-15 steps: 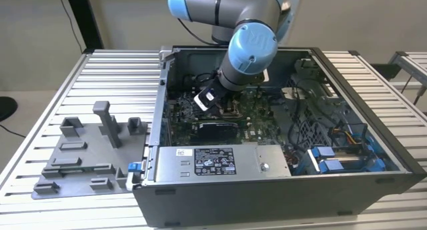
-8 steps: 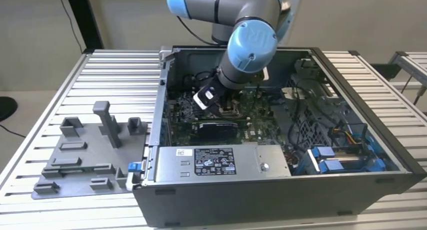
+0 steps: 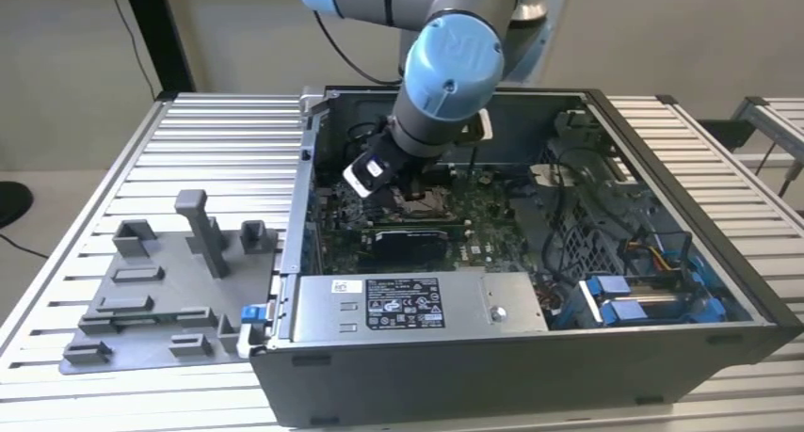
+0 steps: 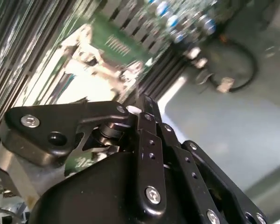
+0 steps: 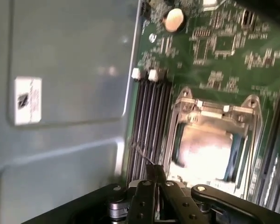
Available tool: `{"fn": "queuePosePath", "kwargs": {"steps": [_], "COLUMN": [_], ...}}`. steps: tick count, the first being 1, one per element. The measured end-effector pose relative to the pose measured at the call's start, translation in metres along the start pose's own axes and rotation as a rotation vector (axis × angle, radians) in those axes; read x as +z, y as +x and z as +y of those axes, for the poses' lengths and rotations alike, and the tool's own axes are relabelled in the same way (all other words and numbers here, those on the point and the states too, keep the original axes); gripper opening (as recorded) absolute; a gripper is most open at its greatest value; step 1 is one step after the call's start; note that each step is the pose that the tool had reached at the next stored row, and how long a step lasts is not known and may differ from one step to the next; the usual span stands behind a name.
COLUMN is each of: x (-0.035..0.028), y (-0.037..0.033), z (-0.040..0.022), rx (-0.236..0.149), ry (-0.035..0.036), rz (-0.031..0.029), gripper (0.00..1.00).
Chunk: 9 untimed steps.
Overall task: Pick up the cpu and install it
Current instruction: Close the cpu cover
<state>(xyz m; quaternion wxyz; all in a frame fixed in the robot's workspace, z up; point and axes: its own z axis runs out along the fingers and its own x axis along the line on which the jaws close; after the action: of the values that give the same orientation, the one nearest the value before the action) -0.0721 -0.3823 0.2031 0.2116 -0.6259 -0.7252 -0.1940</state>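
Note:
The cpu is a pale silver square lying flat inside the dark metal socket frame on the green motherboard. In the exterior view the socket sits mid-board inside the open computer case. My gripper hangs low inside the case, just beside the socket on the exterior view's left. In both wrist views its black fingers meet at a narrow tip with nothing between them. That tip sits over the memory slots, next to the socket frame's edge and apart from the cpu.
A silver box with a white label fills the case's near side. Blue drive brackets and cables crowd the exterior view's right. A grey fixture tray with upright posts stands outside the case on the slatted table.

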Motion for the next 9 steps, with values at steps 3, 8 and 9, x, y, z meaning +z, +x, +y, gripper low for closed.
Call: {"fn": "queuePosePath", "kwargs": {"steps": [3,8,9], "x": [-0.0004,0.0038,0.0044], "y": [0.0019,-0.0014,-0.0022], "z": [-0.0119,-0.0081,-0.0059], "rx": [0.0,0.0,-0.001], "ry": [0.0001,-0.0008,-0.001], "rz": [0.0005,0.0069,0.0087], "gripper": [0.0,0.0,0.0]}}
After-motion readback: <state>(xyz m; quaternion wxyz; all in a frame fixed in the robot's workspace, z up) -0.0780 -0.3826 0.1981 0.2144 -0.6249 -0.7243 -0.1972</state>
